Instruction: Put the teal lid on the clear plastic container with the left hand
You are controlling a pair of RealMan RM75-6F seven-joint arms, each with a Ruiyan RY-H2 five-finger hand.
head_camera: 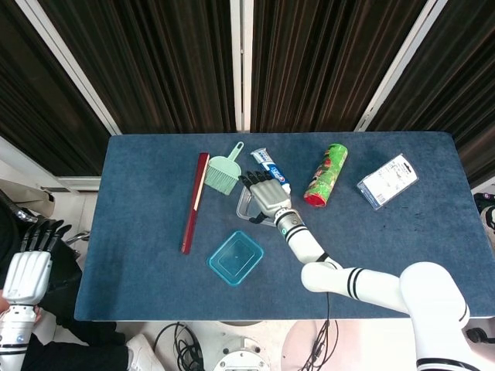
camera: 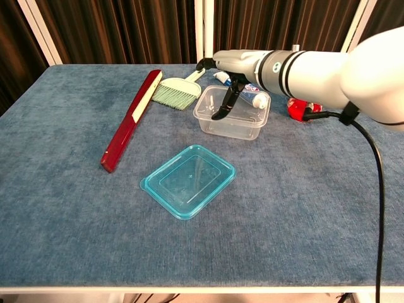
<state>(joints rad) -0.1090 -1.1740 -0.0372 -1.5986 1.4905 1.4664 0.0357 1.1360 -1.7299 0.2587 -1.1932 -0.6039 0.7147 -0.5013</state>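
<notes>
- The square teal translucent plastic lid (camera: 188, 180) lies flat on the blue cloth-covered table (camera: 57, 202), near of centre, with nothing touching it; it waits there for a pick from above.
- The clear rectangular plastic container (camera: 235, 113) sits just far and right of the lid, mouth up, apart from it.
- The right hand (camera: 222, 74) reaches over the container from the right, its fingers draped down into the tub's left part. Whether they grip the rim or only rest on it I cannot tell; my judgement is that it steadies or shifts the tub.
- The left hand (head_camera: 28, 267) hangs off the table's left edge, fingers extended and holding nothing, well apart from the lid.
- The task looks barely begun: the lid is not yet lifted.
- Far-side clutter: a dark red flat bar (camera: 130, 120), a small mint-green hand brush (camera: 177, 91), a white-and-blue toothpaste tube (head_camera: 268, 168).
</notes>
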